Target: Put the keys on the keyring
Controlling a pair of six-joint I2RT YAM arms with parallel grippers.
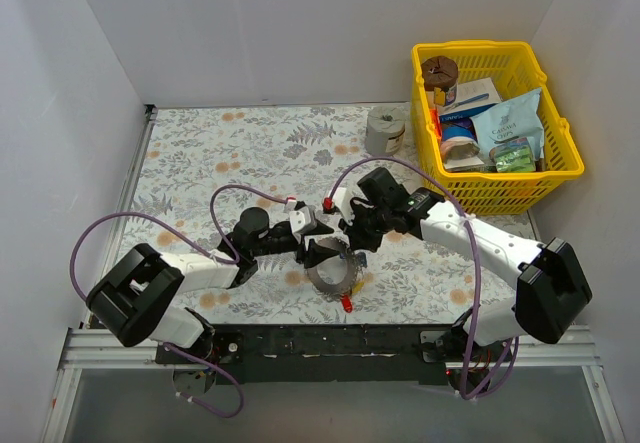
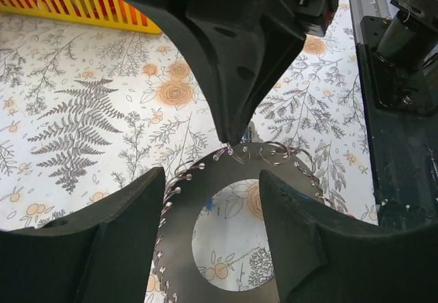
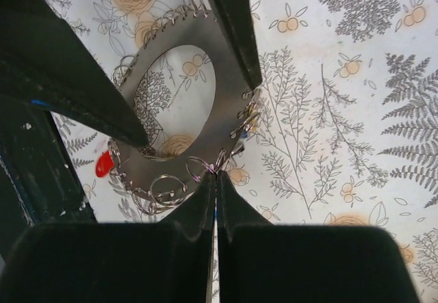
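A: Located the keyring?
B: Yes. Logged it at 6 o'clock on the floral table, near the front edge, just ahead of the arm bases. Flat grey, wide hole, rim strung with small wire loops.
A: Lying flat or tilted?
B: Could not tell. Looked nearly face-on in both wrist views.
A: Any keys?
B: Caught a red key at 5 o'clock of the rim, touching it. Seemed hooked on a loop in the right wrist view.
A: Checked the left side?
B: Marked the left gripper at 11 o'clock of the ring, reaching in from 8 o'clock. Fingers spread wide, straddling the ring, one along its outer edge, the other across its face. Could not tell whether actually clamped on it.
A: And the right?
B: Marked the right gripper at 1 o'clock of the ring, coming in from 4 o'clock. Fingers pressed together, barely a slit between, tips touching the rim among the loops. Could not make out anything pinched there.
A: Surroundings, quick.
B: Noted a yellow basket at 2 o'clock in the far right corner, packed with groceries. Noted a grey roll just beside it at its 9 o'clock, well apart from the ring. Saw purple cables looping over both arms.
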